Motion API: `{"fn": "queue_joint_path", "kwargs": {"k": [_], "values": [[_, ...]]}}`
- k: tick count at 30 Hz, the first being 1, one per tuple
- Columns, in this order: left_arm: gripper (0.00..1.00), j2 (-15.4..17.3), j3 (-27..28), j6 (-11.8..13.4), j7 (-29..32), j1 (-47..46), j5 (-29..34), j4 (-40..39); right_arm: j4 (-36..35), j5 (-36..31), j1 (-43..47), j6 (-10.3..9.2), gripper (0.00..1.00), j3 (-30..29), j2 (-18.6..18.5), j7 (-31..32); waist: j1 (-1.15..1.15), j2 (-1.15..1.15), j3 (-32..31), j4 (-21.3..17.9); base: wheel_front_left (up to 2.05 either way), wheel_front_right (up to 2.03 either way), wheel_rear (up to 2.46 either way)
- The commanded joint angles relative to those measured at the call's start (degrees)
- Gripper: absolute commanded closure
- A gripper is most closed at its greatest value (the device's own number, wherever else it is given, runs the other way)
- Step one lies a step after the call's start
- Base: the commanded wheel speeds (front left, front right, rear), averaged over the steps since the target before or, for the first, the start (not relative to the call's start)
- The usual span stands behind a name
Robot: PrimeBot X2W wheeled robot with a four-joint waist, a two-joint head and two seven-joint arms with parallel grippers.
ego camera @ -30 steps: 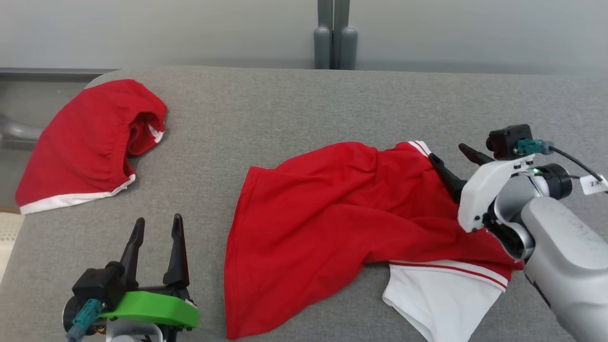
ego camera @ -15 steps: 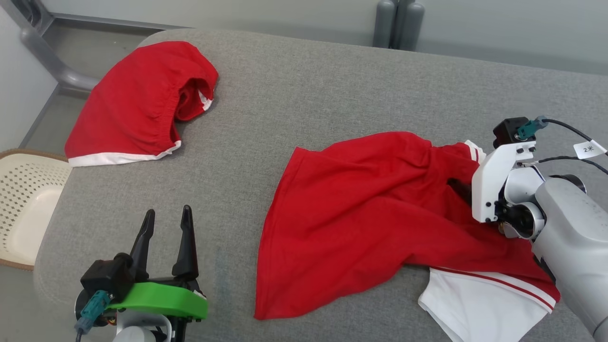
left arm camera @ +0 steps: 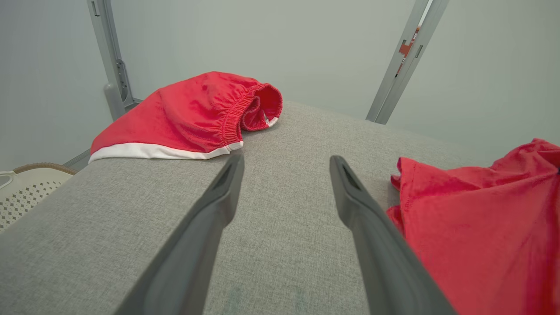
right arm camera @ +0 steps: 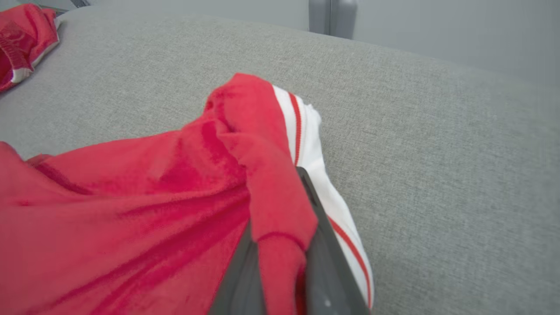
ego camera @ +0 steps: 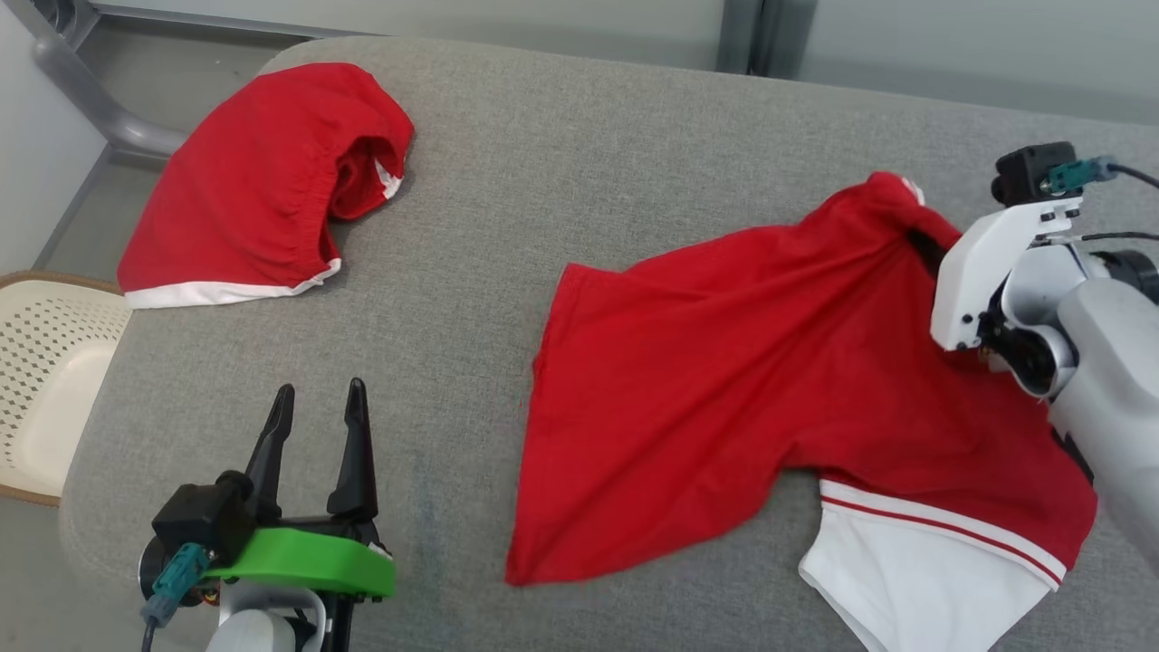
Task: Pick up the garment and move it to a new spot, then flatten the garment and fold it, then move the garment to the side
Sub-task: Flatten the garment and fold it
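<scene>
The garment (ego camera: 751,380) is a red shirt with a white, red-striped sleeve, spread over the right half of the grey padded table (ego camera: 589,163). My right gripper (ego camera: 916,237) is shut on a bunched fold at the shirt's far edge. In the right wrist view the red cloth (right arm camera: 175,197) is pinched between the two dark fingers (right arm camera: 326,262) of the right gripper (right arm camera: 280,210). My left gripper (ego camera: 317,407) stands open at the lower left, holding nothing and apart from the shirt. The left wrist view shows its fingers (left arm camera: 218,205) spread and the shirt's hem (left arm camera: 481,227) at the right.
A second red piece with a white band and elastic waist (ego camera: 253,181) lies at the table's far left corner. A cream perforated basket (ego camera: 45,380) stands off the table's left edge. Grey metal posts rise behind the table.
The head camera has shifted. My right gripper has shut on the shirt's far edge and drawn it away, pulling the cloth tauter. The left gripper stays open.
</scene>
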Motion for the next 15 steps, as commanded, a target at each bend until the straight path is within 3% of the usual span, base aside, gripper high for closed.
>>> {"fn": "queue_joint_path", "kwargs": {"k": [1,14,15], "values": [[0.0,-0.12,0.12,-0.26,-0.16,-1.18,0.33,-0.35,0.71,-1.71,-1.74,0.01,1.0,-0.01,-1.73,-1.36,0.0,0.0,1.73,-0.49,0.0,0.0,0.0],[0.0,-1.0,-0.8,-1.51,-0.16,-5.42,1.33,-0.75,5.66,-3.62,-13.64,0.0,1.0,-0.91,-5.08,-12.34,0.0,0.0,10.07,1.13,0.0,0.0,0.0],[0.0,-1.05,-0.86,-1.54,-0.16,-5.61,1.32,-0.56,6.39,-3.49,-14.18,0.0,0.96,-0.65,-4.87,-12.88,0.0,0.0,10.18,1.21,0.0,0.0,0.0]]}}
